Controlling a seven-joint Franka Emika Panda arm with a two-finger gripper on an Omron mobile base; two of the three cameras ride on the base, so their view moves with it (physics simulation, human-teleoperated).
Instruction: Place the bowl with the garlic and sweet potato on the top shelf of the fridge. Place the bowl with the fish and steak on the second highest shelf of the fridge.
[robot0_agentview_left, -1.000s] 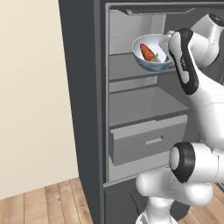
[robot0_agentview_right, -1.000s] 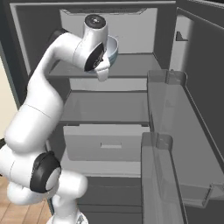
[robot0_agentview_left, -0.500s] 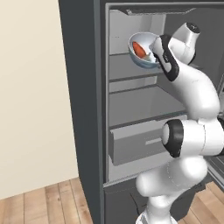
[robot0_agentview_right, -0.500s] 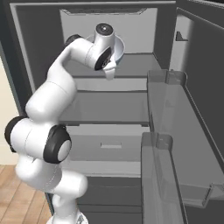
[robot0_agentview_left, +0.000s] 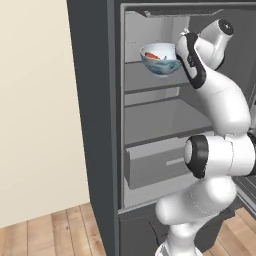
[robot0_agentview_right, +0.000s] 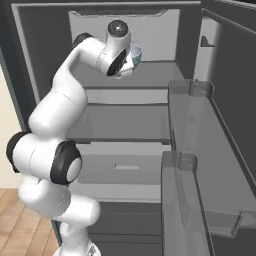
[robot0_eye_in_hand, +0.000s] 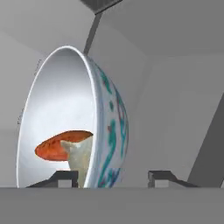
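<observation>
Bowl: a white bowl (robot0_agentview_left: 161, 58) with a green and red pattern is at the level of the fridge's top shelf (robot0_agentview_left: 145, 80), upright in the left base view. A second ago it was at about the same height and a little more to the right.
Contents: an orange-red sweet potato (robot0_eye_in_hand: 61, 145) and a pale garlic (robot0_eye_in_hand: 81, 157) lie inside the bowl.
Gripper: the gripper (robot0_eye_in_hand: 116, 177) has one finger tip on each side of the bowl's wall, with a gap visible on the outer side. I cannot tell if it still grips the rim or has let go.
Arm: the arm has risen and reached deeper into the fridge (robot0_agentview_right: 45, 60) than one second ago.
Second shelf: the second shelf (robot0_agentview_right: 125, 125) lies below the bowl.
Drawer: the drawer (robot0_agentview_left: 155, 165) below stands slightly pulled out, as before.
Door: the fridge door (robot0_agentview_right: 210, 165) is open at the right, with clear bins.
</observation>
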